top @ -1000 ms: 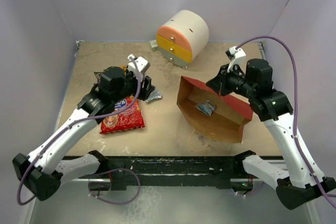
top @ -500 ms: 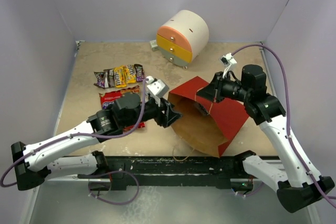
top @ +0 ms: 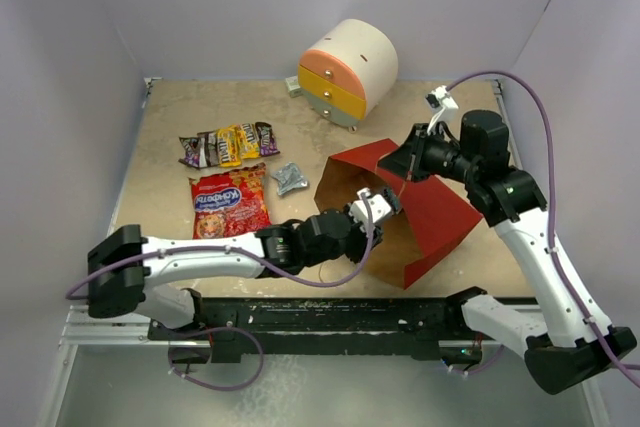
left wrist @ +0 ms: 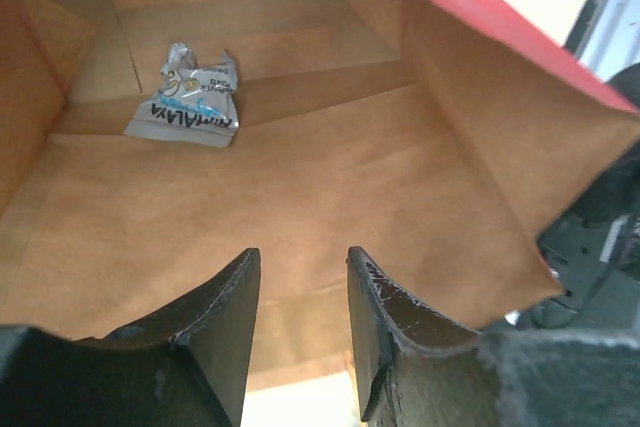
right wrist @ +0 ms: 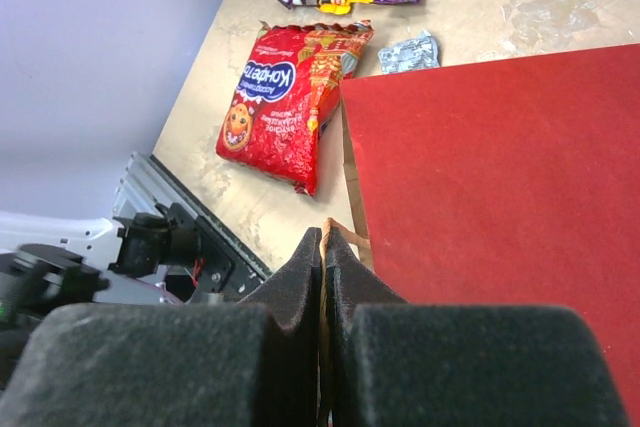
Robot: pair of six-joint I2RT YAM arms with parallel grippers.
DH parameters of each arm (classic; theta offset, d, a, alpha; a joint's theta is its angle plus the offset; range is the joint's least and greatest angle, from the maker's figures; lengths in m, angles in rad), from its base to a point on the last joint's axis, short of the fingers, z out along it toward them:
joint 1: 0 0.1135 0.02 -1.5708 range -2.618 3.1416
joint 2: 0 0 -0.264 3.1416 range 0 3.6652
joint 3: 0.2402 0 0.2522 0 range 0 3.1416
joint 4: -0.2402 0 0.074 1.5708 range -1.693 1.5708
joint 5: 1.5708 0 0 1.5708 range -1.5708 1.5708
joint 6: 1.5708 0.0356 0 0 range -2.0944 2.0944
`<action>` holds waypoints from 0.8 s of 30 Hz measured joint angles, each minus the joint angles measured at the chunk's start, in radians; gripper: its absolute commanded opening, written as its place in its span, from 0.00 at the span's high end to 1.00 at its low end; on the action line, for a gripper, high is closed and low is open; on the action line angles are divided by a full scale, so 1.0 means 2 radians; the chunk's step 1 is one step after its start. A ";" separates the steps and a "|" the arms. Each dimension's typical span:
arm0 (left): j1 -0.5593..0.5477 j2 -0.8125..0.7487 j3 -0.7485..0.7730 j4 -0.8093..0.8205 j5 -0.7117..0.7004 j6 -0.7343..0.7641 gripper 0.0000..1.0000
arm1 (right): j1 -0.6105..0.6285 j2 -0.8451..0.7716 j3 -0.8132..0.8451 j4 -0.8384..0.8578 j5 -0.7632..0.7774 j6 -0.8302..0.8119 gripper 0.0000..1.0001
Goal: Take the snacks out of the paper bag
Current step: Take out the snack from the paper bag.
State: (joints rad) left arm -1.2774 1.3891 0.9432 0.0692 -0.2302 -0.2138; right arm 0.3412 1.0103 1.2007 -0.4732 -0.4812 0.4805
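The paper bag [top: 432, 215], red outside and kraft inside, is tipped with its mouth toward the left. My right gripper [top: 403, 171] is shut on its string handle [right wrist: 325, 234] at the upper edge and holds it up. My left gripper [top: 384, 201] is open and empty, with its fingertips [left wrist: 240, 277] inside the bag mouth. One silver foil packet [left wrist: 190, 99] lies deep in the bag [left wrist: 300, 177], apart from the fingers. The red crisp packet [top: 230, 204], the candy packets [top: 228, 145] and another foil packet [top: 291, 178] lie on the table to the left.
The round white cabinet [top: 350, 72] with orange-yellow drawers stands at the back, behind the bag. The left arm stretches across the front of the table. In the right wrist view the red packet [right wrist: 285, 107] lies beside the bag's red side [right wrist: 500, 197].
My left arm has swung from the left of the table over to the bag, and its fingers are now inside the mouth. My right gripper still holds the bag up.
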 measured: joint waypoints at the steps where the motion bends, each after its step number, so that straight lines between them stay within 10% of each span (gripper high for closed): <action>1: 0.000 0.014 0.000 0.012 -0.006 0.005 0.60 | 0.000 0.003 0.005 -0.003 0.001 0.000 1.00; 6: 0.000 0.079 0.000 0.072 -0.028 0.035 0.65 | 0.000 0.013 0.026 -0.019 0.006 -0.001 1.00; 24: 0.064 0.275 0.070 0.180 -0.043 0.096 0.34 | 0.000 0.044 0.070 -0.064 0.007 -0.023 1.00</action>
State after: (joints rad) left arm -1.1492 1.9400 1.0832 0.4297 -0.3164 -0.0223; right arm 0.3412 1.0981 1.3411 -0.6010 -0.4675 0.4335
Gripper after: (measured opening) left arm 0.617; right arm 0.007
